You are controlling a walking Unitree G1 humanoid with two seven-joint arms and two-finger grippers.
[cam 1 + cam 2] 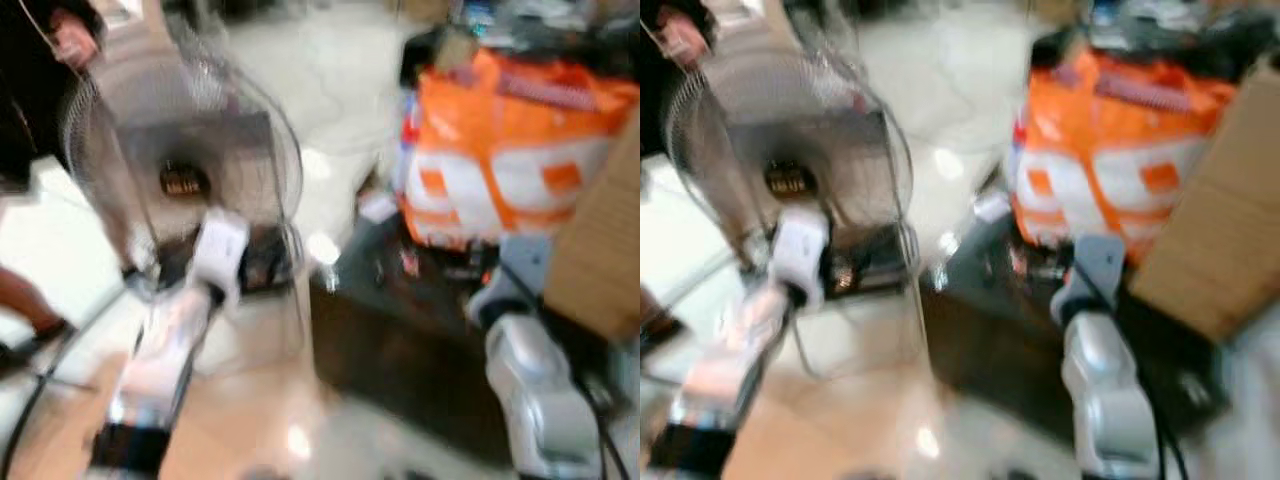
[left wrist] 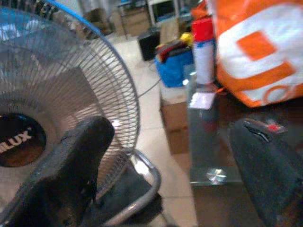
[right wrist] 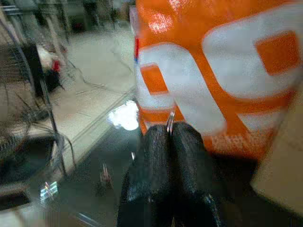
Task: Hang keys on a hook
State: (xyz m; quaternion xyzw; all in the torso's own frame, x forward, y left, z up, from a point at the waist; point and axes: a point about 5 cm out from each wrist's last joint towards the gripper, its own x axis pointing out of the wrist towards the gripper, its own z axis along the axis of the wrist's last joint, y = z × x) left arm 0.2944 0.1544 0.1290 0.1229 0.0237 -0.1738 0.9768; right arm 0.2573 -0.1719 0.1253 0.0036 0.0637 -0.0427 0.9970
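Blur smears both eye views. A fan (image 1: 180, 150) with a wire cage stands at the left, a badge at its hub too blurred to read; an orange-and-white bag (image 1: 510, 150) sits at the right beside a cardboard box (image 1: 600, 240). A person's hand (image 1: 72, 40) shows at the top left corner. The left arm (image 1: 165, 350) reaches toward the fan and the right arm (image 1: 1100, 380) toward the bag.

In the left wrist view, the left gripper (image 2: 170, 170) is spread wide with nothing between its fingers; the fan's badge reads "…LUX". A red-capped can (image 2: 203, 52) stands by the bag.

In the right wrist view, the right gripper (image 3: 170, 135) is closed, with a thin metal ring (image 3: 170, 124), seemingly the keys', pinched at its fingertips before the bag.
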